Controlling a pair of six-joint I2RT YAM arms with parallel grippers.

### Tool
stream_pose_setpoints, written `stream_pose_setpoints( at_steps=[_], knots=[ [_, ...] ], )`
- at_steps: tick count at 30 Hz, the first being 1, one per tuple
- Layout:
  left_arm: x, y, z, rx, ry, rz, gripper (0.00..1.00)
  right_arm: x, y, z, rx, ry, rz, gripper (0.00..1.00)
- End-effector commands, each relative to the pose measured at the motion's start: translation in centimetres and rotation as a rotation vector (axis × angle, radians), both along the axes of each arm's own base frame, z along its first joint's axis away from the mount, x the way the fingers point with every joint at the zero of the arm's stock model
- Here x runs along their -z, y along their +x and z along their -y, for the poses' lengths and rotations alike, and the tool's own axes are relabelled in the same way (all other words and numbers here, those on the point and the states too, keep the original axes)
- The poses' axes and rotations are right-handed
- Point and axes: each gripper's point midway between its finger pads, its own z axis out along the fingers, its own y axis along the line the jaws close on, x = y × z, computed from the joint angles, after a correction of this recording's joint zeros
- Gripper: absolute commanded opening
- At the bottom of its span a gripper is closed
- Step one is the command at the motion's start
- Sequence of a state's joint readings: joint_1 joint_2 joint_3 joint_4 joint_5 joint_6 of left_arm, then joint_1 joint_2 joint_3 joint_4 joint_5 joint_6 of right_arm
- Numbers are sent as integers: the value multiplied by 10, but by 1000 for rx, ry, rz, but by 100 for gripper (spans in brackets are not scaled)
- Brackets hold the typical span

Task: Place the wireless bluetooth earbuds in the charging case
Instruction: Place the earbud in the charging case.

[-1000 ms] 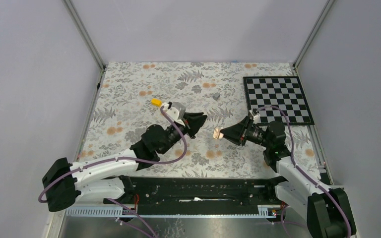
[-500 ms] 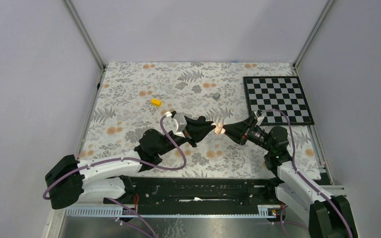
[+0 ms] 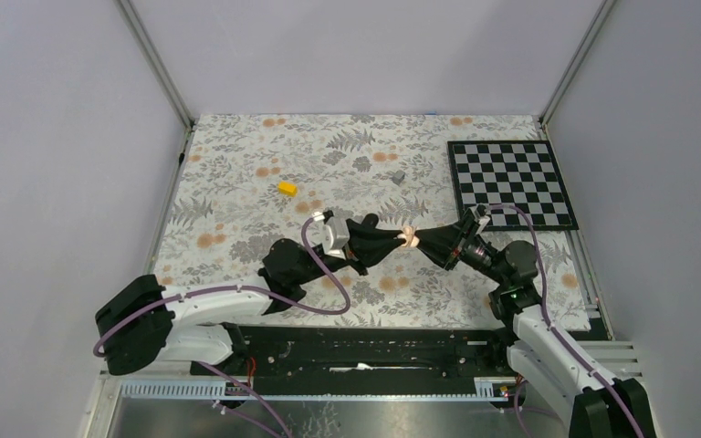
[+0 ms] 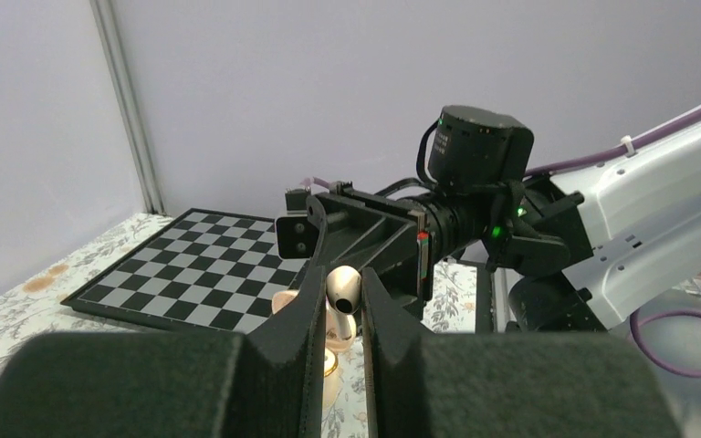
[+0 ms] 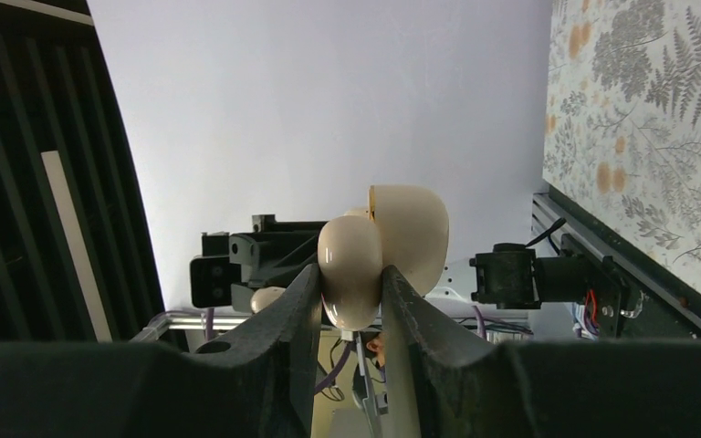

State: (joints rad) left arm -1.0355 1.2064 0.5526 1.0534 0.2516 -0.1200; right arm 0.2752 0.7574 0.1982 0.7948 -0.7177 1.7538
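Note:
The earbud (image 4: 343, 285) is beige with a short stem, not black. My left gripper (image 4: 343, 297) is shut on it and holds it in the air. My right gripper (image 5: 350, 292) is shut on the beige charging case (image 5: 351, 265), whose lid (image 5: 415, 233) stands open. In the top view the left gripper (image 3: 398, 236) and the right gripper (image 3: 419, 240) meet tip to tip above the table's middle. The earbud is right at the case (image 4: 285, 301); whether they touch I cannot tell. I see only one earbud.
A yellow block (image 3: 287, 188) and a small grey block (image 3: 399, 176) lie on the floral cloth further back. A chessboard (image 3: 511, 182) lies at the back right. Grey walls close in the table on three sides.
My left gripper has moved right, and the earbud and the case are together over the middle of the table.

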Motion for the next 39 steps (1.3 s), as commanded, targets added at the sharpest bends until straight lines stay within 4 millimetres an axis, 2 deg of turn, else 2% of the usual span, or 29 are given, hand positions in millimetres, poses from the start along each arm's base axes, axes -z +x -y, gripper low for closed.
stream_pose_setpoints(
  at_steps=[1,13,18,28,39],
  knots=[
    [-13,-11,5,63,-35,94,0,-16,-12,1,-18,43,41,0],
    [-13,-9,14,90,-18,149,0,-21,-18,2,-27,43,44,0],
    [-16,-8,11,76,-16,166,0,-20,-17,2,-29,41,44,0],
    [-3,-3,15,91,16,165,0,-26,-21,3,-34,57,58,0],
    [-4,-2,17,92,17,185,0,-30,-24,4,-39,72,54,0]
  ],
)
